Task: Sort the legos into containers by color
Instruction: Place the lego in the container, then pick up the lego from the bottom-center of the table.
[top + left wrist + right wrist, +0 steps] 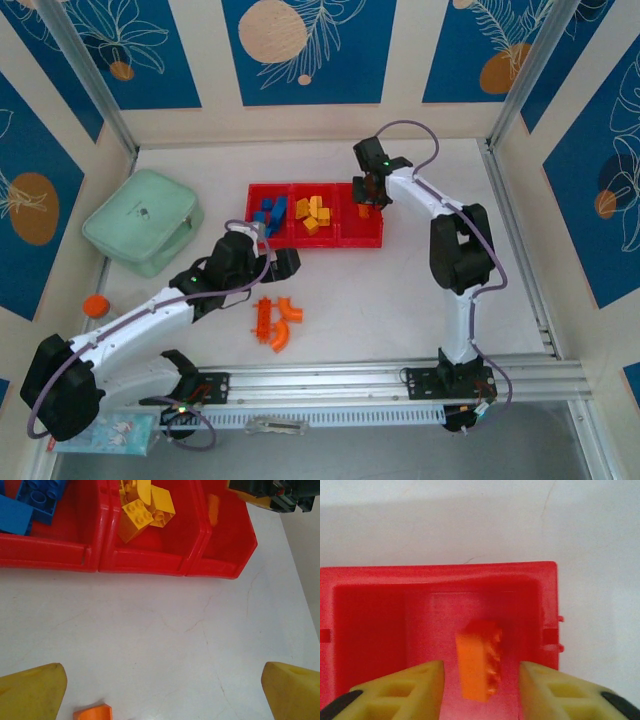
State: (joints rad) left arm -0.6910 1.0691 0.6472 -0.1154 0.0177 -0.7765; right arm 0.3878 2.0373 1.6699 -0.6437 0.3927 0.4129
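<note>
The bottom edge crops an orange lego (93, 713) (left wrist view); the top crops blue legos (30, 502).

Bright, even light is coming down from overhead, the arms (460, 250) throwing only soft shadows on the white table (400, 290). Up close, the right fingers (400, 692) are blurring along the bottom edge, the red tray (370, 585) is glowing oversaturated, and the left fingers (30, 692) are smearing out of focus in the lower corners.
</note>
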